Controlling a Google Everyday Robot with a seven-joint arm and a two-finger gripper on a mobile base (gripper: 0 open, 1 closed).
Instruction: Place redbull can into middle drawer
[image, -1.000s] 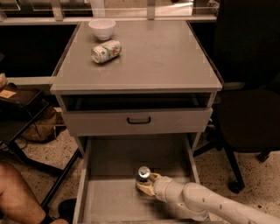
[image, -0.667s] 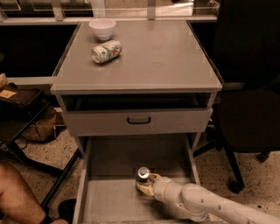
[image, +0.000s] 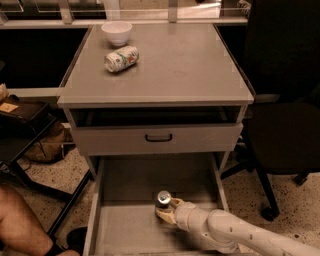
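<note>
In middle drawer, gripper touches upright redbull can mid-floor, off both walls.

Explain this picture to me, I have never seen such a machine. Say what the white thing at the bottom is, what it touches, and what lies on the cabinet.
There is one picture, from a single camera looking down at the front of a grey cabinet. The white thing is the robot's arm, reaching in from the lower right. At its tip is a gripper, a two-finger clamp. It is opening around the redbull can, which stands upright inside the pulled-out middle drawer. The drawer above it, with a black handle, is only slightly open. On the cabinet's top sit a white bowl and a white-and-green can lying on its side.
</note>
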